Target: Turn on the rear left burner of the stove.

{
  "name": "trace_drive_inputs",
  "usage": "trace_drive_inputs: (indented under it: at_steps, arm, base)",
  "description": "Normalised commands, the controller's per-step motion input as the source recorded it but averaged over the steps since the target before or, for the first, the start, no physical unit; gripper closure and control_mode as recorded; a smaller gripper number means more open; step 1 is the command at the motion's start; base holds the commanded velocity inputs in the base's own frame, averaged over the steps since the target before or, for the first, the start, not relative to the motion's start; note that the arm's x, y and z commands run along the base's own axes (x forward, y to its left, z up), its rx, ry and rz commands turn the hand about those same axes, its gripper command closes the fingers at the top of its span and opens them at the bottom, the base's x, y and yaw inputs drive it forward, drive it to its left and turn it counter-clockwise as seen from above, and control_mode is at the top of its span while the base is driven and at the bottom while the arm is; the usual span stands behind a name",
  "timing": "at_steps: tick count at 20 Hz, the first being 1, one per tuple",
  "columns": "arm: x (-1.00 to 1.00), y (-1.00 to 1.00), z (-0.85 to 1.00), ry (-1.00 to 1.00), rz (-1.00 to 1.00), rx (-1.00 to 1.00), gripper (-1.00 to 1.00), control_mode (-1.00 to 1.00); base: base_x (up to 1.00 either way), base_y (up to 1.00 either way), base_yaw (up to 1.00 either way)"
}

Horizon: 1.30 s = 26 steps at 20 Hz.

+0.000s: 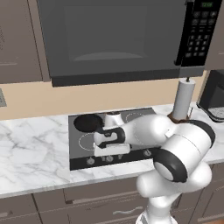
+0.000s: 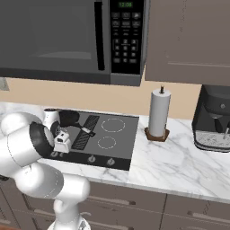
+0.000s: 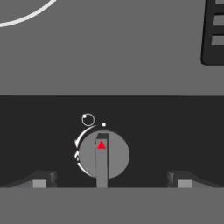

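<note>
- Between the two dark fingertips (image 3: 40,180) at the bottom of the hand view sits a round grey knob (image 3: 103,155), its raised bar upright and a red triangle pointing to twelve o'clock.
- Spread wide, the gripper (image 3: 111,181) holds nothing; one tip stands at eight o'clock of the knob, the other at four o'clock, both apart from it.
- Just above the knob, at eleven o'clock, a small white circle and dot mark the black front band (image 3: 175,131), with a white arc along the knob's left edge.
- Outward from there, the white arm (image 1: 148,131) reaches low over the front of the stove (image 1: 81,146), and the hand hovers above the left end of the knob row.
- At the far left corner of the stove, the rear left burner (image 1: 79,117) lies under a black frying pan (image 1: 88,122), well behind the gripper.
- Beyond the stove, a paper towel roll (image 2: 159,112) stands on the marble counter (image 2: 179,157) at three o'clock, and a microwave (image 2: 67,36) hangs above.
- Risk: four knobs sit close together, and I cannot tell from the marking whether this one serves the rear left burner; turning a neighbour would light the wrong zone.
- Risk: if the tips close off-centre on the bar, they may slip round the knob without turning it.
- Risk: a descent too deep would press the tips into the band.
</note>
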Motion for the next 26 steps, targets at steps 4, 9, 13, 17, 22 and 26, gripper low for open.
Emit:
trace_drive_inputs:
  at_steps: [4, 9, 13, 17, 22, 26]
  arm:
    - [0.10, 0.00, -0.16, 0.00, 0.00, 0.00, -1.00, -1.00]
    - [0.05, 0.00, -0.20, 0.00, 0.00, 0.00, -1.00, -1.00]
    - [0.12, 0.00, -0.19, 0.00, 0.00, 0.00, -1.00, -1.00]
    - [0.05, 0.00, -0.13, 0.00, 0.00, 0.00, 1.00, -1.00]
    - [0.00, 0.00, -0.12, 0.00, 0.00, 0.00, 1.00, -1.00]
    - [0.00, 0.00, -0.01, 0.00, 0.00, 0.00, 1.00, -1.00]
  base:
    - [0.00, 0.00, 0.00]
    - [0.00, 0.00, 0.00]
    - [0.00, 0.00, 0.00]
    - [0.00, 0.00, 0.00]
    - [0.00, 0.00, 0.00]
    - [0.00, 0.00, 0.00]
